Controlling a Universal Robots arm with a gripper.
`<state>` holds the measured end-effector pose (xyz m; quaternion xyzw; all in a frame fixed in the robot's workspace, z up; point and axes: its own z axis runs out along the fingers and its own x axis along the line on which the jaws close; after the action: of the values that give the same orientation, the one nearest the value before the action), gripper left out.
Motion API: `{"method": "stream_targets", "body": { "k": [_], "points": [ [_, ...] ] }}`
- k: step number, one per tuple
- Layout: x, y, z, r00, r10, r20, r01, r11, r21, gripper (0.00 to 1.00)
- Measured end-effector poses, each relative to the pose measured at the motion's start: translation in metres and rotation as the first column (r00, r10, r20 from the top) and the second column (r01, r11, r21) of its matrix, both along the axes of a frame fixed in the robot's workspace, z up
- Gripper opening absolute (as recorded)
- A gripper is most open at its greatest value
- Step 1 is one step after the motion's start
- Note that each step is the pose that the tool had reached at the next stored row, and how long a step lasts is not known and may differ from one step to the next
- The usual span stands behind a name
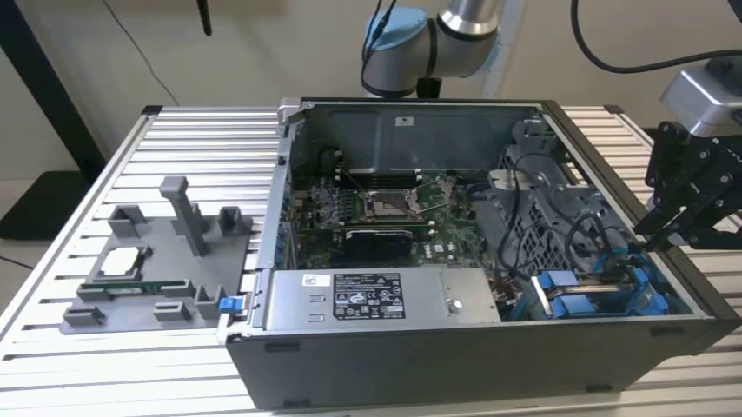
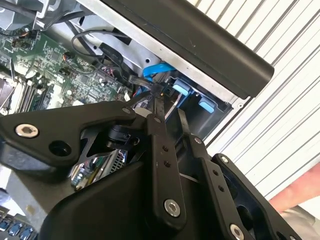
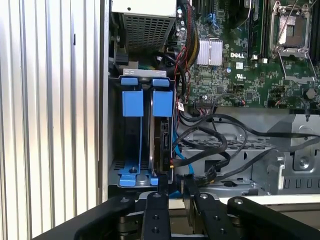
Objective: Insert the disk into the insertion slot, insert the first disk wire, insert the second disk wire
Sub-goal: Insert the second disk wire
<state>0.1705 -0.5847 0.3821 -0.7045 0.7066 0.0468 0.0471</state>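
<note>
The insertion slot (image 3: 131,145), a grey metal bay with blue latch pieces (image 3: 132,102), sits at the open computer case's near corner on the exterior view's right (image 1: 592,295). In the first wrist view, the disk (image 3: 163,142) stands edge-on inside the bay, under one blue latch. A blue disk wire (image 3: 176,150) curves beside the disk's end, and its black connector (image 2: 149,86) lies at my fingertips. My gripper (image 1: 647,241) hangs just over the bay. Its fingers (image 2: 161,130) stand apart, not pinching that connector. Black cables cross next to it.
The case's black top rim (image 2: 200,40) runs close by the gripper. A grey power-supply box (image 1: 371,300) fills the case's front, with the green motherboard (image 1: 383,213) behind it. On the exterior view's left, a grey fixture tray (image 1: 151,278) rests on the slatted table (image 1: 69,365).
</note>
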Motion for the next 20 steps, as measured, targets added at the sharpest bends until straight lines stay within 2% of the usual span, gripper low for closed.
{"method": "stream_targets", "body": {
  "k": [12,13,17,20],
  "points": [
    [-0.0003,0.0,-0.0004,1.0,0.0,0.0,0.0,1.0,0.0001,1.0],
    [-0.0006,0.0002,-0.0004,1.0,0.0,0.0012,0.0,1.0,0.0002,1.0],
    [-0.0022,0.0021,-0.0023,0.9998,0.0,0.0215,0.0,1.0,0.0025,1.0],
    [-0.0022,0.004,-0.0076,0.9997,0.0,0.0237,0.0,1.0,0.0025,1.0]
  ]
}}
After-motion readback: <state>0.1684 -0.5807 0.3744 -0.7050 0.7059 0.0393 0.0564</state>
